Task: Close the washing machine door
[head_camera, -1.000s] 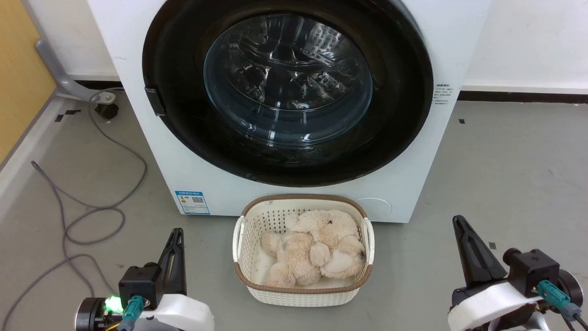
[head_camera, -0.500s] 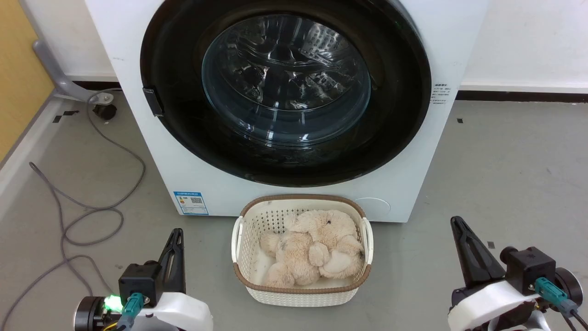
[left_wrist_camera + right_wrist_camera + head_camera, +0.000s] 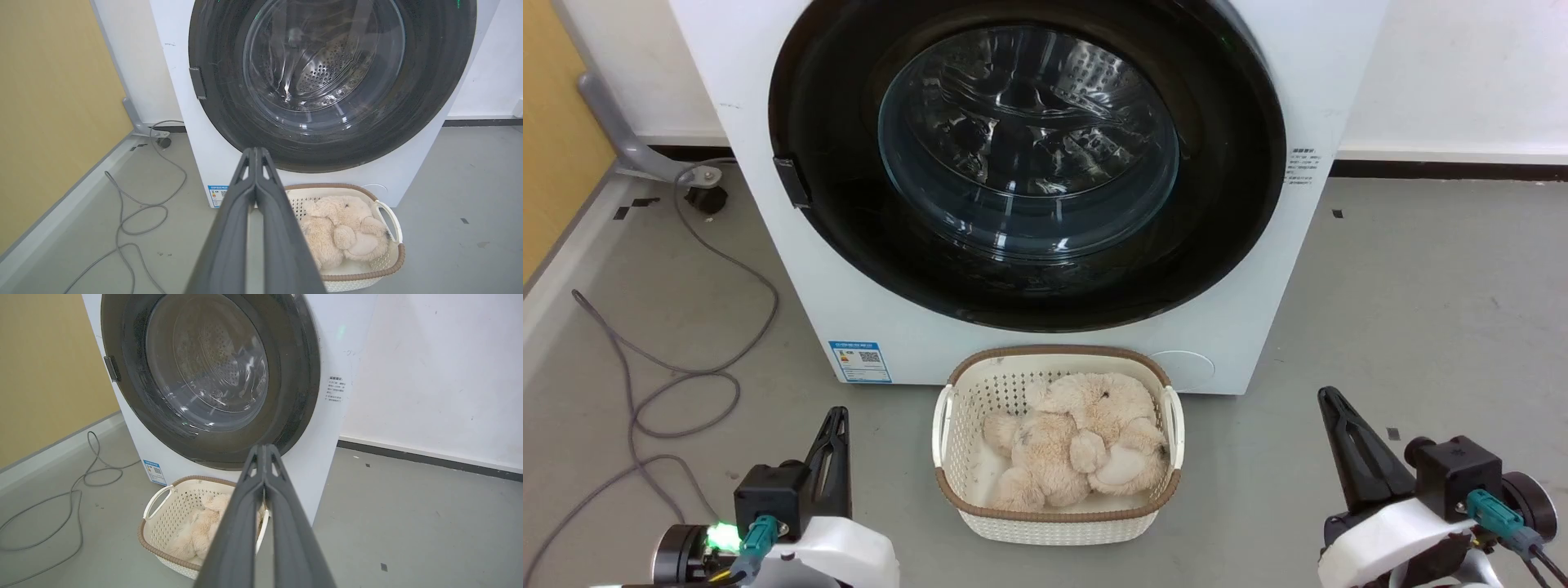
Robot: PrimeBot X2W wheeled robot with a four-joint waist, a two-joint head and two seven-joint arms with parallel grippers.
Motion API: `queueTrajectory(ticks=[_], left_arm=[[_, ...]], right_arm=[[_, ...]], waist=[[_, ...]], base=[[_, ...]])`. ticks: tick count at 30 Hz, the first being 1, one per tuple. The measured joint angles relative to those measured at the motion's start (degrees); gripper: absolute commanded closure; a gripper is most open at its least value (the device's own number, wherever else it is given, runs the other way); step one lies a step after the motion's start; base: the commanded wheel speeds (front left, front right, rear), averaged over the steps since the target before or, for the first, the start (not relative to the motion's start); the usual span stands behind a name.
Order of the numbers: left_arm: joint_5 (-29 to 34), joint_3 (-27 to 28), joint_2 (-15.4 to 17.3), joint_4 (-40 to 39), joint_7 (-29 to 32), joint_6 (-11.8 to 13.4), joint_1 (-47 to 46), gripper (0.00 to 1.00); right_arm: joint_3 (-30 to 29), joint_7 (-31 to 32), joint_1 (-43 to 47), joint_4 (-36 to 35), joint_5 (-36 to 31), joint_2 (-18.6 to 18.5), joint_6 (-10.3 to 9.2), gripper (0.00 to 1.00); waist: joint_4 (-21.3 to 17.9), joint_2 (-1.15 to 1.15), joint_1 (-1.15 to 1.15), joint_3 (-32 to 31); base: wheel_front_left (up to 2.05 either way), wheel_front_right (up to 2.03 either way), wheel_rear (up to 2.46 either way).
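Black-rimmed washing machine door [image 3: 1233,163] shut flush | left fingers [image 3: 833,453] clenched empty | right fingers [image 3: 1356,453] clenched empty

Glossy glass washing machine door [image 3: 1029,155] (fluffy plush toy [image 3: 1078,445] in plastic basket [image 3: 1054,527])

Both arms sit low and apart: left gripper [image 3: 836,420] at seven o'clock, right gripper [image 3: 1334,406] at five, fingers pressed together, empty.
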Motion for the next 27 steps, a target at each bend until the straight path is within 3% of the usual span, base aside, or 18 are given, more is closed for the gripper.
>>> queueTrajectory(ticks=[27], left_arm=[[0.22, 0.7, 0.0, -0.76, 2.52, -0.85, -0.03, 1.0]], right_arm=[[-0.13, 2.56, 0.07, -0.9, -1.27, 0.01, 0.0, 1.0]], waist=[[-0.37, 0.0, 0.0, -0.02]], base=[[0.0, 0.0, 0.0]])
